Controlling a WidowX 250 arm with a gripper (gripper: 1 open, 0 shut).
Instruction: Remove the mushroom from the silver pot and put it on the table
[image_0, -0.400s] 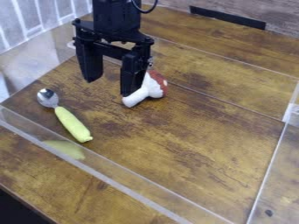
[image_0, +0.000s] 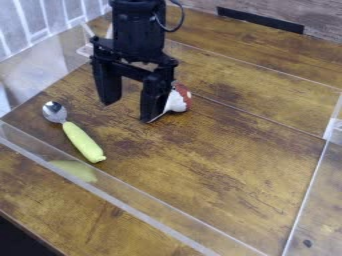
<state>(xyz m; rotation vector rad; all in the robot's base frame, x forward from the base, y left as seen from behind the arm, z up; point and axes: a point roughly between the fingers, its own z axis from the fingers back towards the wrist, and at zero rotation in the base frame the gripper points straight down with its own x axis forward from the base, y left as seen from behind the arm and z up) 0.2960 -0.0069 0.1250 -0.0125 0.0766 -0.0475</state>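
Lowered a bit since the earlier frame, the gripper (image_0: 131, 105) is spread wide and empty, the mushroom (image_0: 175, 99) lying on the table (image_0: 241, 150).

Red-brown-capped mushroom (image_0: 174, 98) — brown table (image_0: 241, 150)

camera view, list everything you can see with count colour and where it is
mushroom: 1, white stem and red-brown cap, lying on the table, partly hidden behind the right finger
spoon handle: 1, yellow, lying left of centre
spoon: 1, silver bowl at the yellow handle's far end
table: 1, brown wooden planks, under everything
clear wall: transparent, around the work area
gripper: 1, black, pointing down above the table, jaws open, holding nothing
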